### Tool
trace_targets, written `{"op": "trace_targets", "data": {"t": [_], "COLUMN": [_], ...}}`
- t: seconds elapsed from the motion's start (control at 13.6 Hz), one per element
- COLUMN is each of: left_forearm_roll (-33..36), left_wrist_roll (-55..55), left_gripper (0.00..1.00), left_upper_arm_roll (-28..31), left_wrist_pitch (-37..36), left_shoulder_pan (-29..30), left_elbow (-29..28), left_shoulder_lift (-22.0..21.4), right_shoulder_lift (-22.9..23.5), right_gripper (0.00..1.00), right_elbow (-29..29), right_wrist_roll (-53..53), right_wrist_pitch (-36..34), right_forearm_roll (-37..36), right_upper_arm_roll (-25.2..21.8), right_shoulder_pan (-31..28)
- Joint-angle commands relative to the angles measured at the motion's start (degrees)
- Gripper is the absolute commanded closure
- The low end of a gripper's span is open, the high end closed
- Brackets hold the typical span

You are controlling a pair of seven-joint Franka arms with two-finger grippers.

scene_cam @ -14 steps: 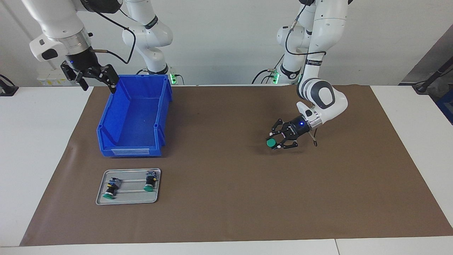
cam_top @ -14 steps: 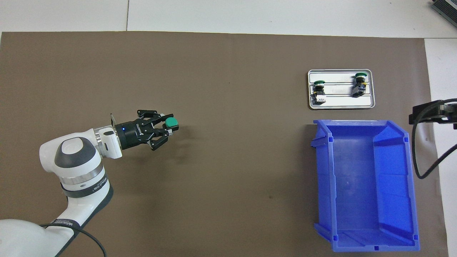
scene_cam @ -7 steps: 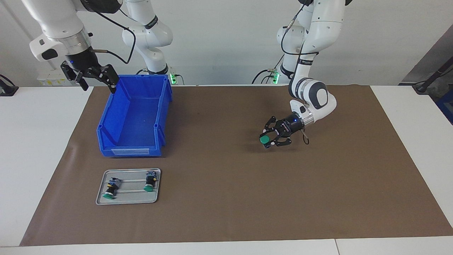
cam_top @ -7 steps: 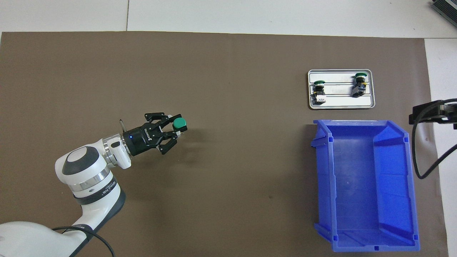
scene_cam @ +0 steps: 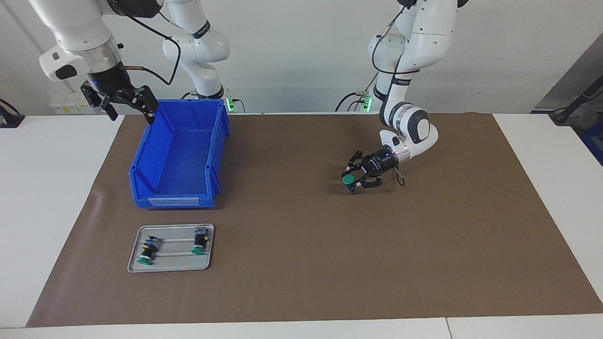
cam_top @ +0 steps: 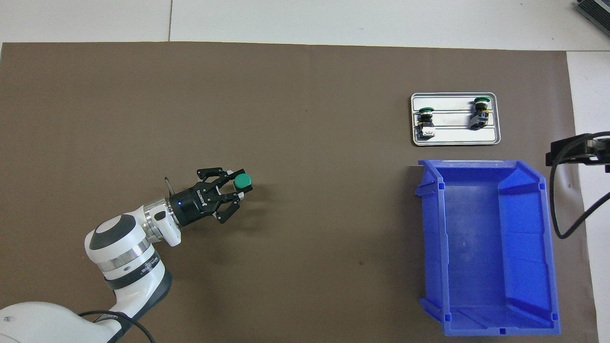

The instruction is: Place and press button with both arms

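Observation:
My left gripper is shut on a button with a round green cap. It holds the button cap up, low over the brown mat near the middle of the table. I cannot tell whether the button's lower end touches the mat. The gripper and the cap also show in the overhead view. My right gripper is open and empty, raised over the end of the blue bin nearest the tray, where that arm waits.
A metal tray lies farther from the robots than the bin and holds two more green-capped buttons on their sides. The brown mat covers most of the table. The bin holds nothing.
My left gripper has carried the button toward the right arm's end of the table and a little toward the robots. The right arm has not moved.

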Motion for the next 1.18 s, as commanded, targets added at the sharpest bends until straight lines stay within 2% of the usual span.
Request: {"op": "trace_targets", "data": {"t": [0.0,0.22,0.44,1.1], "left_forearm_roll": [-1.6,-1.6,-1.6,-1.1], "left_wrist_roll": [3.0,3.1,3.1,2.1], "left_gripper": [1.00,1.00,1.00,1.00], "left_upper_arm_roll": [0.9,1.1,1.2,1.2], "left_wrist_pitch": [-2.5,-3.8,-0.9,-0.3], "left_shoulder_pan": [-0.4,0.0,0.5,2.4], "left_elbow": [-3.9,-5.4,-5.6,-5.6], "left_shoulder_lift": [-2.7,-3.2,-2.9,-3.0], "right_shoulder_lift": [-1.2,-1.2,-1.2,-1.2], "right_gripper": [0.00,0.00,0.00,0.00], "right_elbow": [-1.4,-1.4,-1.4,-1.4], "right_wrist_roll": [-0.3,-0.3,-0.3,-0.3], "right_wrist_pitch": [0.8,0.8,0.8,0.8], "right_forearm_roll": [1.0,1.0,1.0,1.0], "right_upper_arm_roll": [0.0,0.0,0.0,0.0], "right_shoulder_pan": [-0.1,-0.1,-0.1,-0.1]}}
